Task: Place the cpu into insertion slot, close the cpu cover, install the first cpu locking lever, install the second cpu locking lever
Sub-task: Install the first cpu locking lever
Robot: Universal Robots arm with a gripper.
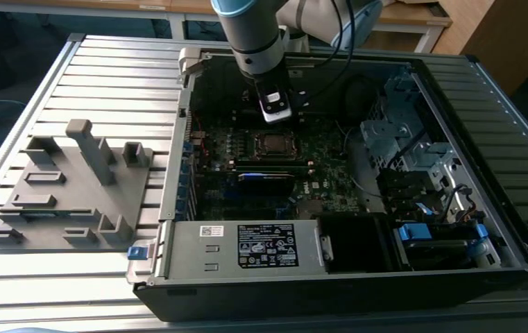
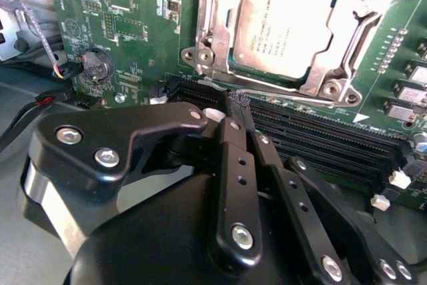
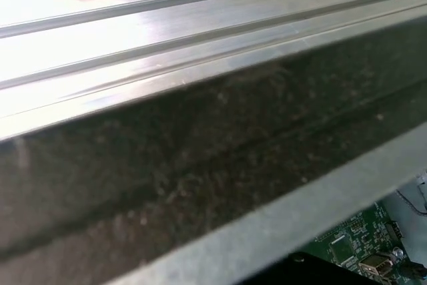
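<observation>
A grey moulded fixture lies on the slatted bench, at nine o'clock from the open computer case. Inside the case, the gripper hangs at twelve o'clock of the socket. In the second wrist view its fingers are clenched together with nothing seen between them, the tips just beside a thin wire lever. The cpu sits in the socket, and the cpu cover lies flat around it.
</observation>
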